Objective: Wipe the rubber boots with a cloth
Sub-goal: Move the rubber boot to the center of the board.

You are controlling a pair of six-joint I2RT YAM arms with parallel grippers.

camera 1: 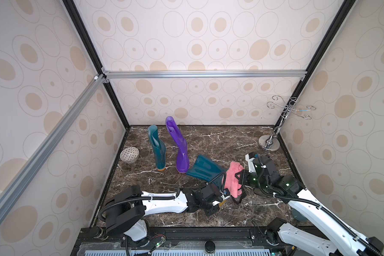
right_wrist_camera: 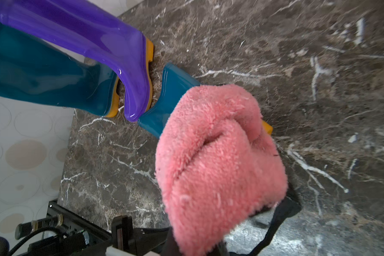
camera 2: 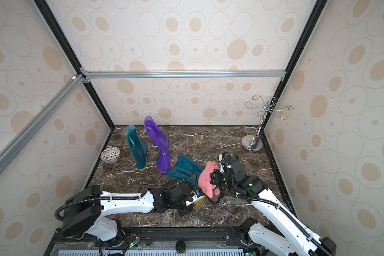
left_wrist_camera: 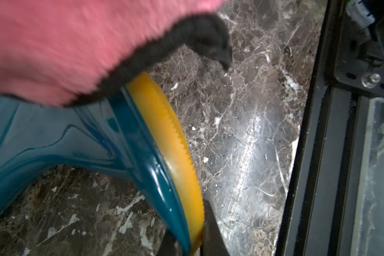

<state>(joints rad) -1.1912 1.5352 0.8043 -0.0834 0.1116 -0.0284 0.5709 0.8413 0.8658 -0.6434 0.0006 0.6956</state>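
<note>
Cloth [camera 1: 230, 180] held above lying teal boot [camera 1: 203, 169].

With twelve at the back wall and the dial centred on the table [camera 1: 231, 141], the bowl [camera 1: 129, 154] sits between nine and ten, by the left edge. The left standing boot [camera 1: 157, 150] is at ten, the right standing boot [camera 1: 181, 153] just beside it at eleven. The fallen boot [camera 1: 203, 169] lies near the middle, its mouth toward ten, apparently touching the right standing boot's toe. The cloth [camera 1: 228, 179] is held by my right gripper above its foot end. The stand [camera 1: 269, 143] is at two, in the back right corner.
</note>
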